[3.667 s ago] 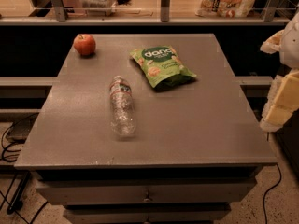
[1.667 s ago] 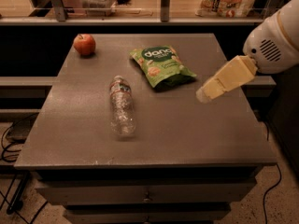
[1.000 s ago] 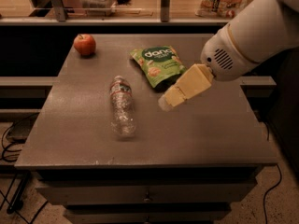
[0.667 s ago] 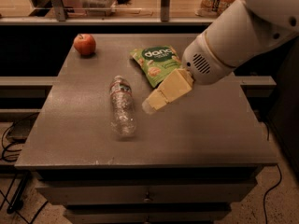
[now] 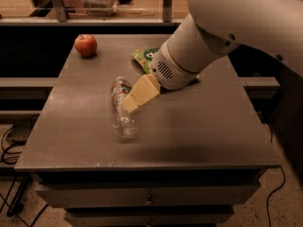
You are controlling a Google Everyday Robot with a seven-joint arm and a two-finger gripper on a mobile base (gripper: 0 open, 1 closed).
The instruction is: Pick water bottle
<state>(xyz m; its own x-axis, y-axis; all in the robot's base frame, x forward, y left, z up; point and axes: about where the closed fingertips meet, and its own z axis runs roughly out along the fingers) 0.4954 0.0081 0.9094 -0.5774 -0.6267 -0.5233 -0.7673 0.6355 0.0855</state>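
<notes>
No writing can be read anywhere. The band on the water bottle (image 5: 123,125) shows only red and green, its print too small to make out. The green bag (image 5: 142,56) perhaps carries white lettering, but the arm (image 5: 203,46) covers most of it. The gripper (image 5: 129,106) hangs over the bottle's upper half.

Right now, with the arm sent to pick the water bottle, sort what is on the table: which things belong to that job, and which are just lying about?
Belong to the job:
water bottle, lying on its side near the middle
gripper, low over the bottle's middle

Just lying about:
apple, far left corner
green snack bag, partly hidden behind the arm
</notes>
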